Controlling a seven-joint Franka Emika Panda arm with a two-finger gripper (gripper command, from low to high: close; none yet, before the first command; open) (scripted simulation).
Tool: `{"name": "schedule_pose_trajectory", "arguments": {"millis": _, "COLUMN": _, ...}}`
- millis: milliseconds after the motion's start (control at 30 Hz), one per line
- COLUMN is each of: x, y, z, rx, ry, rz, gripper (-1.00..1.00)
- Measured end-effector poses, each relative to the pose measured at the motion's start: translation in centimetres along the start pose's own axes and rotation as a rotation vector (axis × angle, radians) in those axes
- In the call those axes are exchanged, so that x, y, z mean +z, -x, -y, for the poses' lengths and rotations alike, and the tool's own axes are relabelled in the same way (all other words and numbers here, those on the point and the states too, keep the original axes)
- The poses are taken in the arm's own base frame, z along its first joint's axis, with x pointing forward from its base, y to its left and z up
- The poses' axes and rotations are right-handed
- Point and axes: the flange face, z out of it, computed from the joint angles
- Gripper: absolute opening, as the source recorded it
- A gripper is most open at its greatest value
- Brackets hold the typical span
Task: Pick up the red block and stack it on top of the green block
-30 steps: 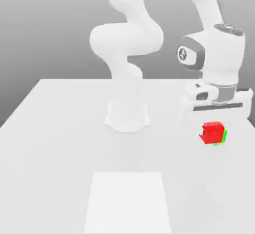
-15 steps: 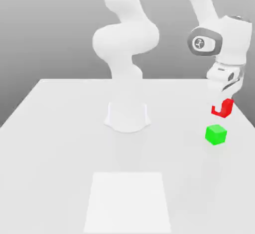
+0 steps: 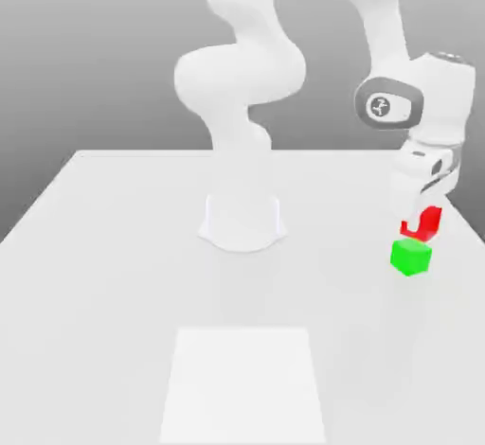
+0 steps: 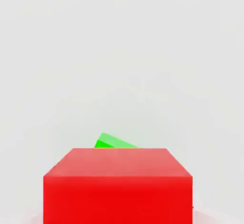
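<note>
- Broadly, the white table [image 3: 114,273] spans the exterior view, with a paler rectangular patch [image 3: 243,384] at its 6 o'clock edge.
- Next in size, the white arm [image 3: 248,74] stands on its round base [image 3: 242,221] near the table's centre and reaches over to 3 o'clock; its upper links are cut off by the picture's top edge.
- At the arm's end, the gripper [image 3: 421,214] points down, its fingers clamped together on the red block [image 3: 422,222]. A white finger covers the upper left part of that block in the exterior view, so a red hook-shaped part shows.
- Seen from the hand view, the red block [image 4: 118,185] shows its broad top and front face, with its lower part cut off by the picture's edge.
- Smallest, the green block [image 3: 411,257] sits on the table just at 6 o'clock of the held red block in the exterior view; whether they touch I cannot tell.
- From the hand view only a green sliver [image 4: 113,141] peeks past the red block's far edge; the rest is hidden.
</note>
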Motion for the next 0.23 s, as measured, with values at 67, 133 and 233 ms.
{"name": "schedule_pose_trajectory", "arguments": {"millis": 67, "x": 0.5, "y": 0.1, "z": -0.1, "rx": 0.001, "ry": 0.0, "rz": 0.004, "gripper": -1.0}}
{"name": "schedule_pose_trajectory", "arguments": {"millis": 133, "x": 1.1, "y": 0.2, "z": -0.1, "rx": 0.0, "ry": 0.0, "rz": 0.008, "gripper": -1.0}}
{"name": "schedule_pose_trajectory", "arguments": {"millis": 233, "x": 1.8, "y": 0.4, "z": -0.2, "rx": 0.002, "ry": -0.001, "rz": 0.015, "gripper": 1.0}}
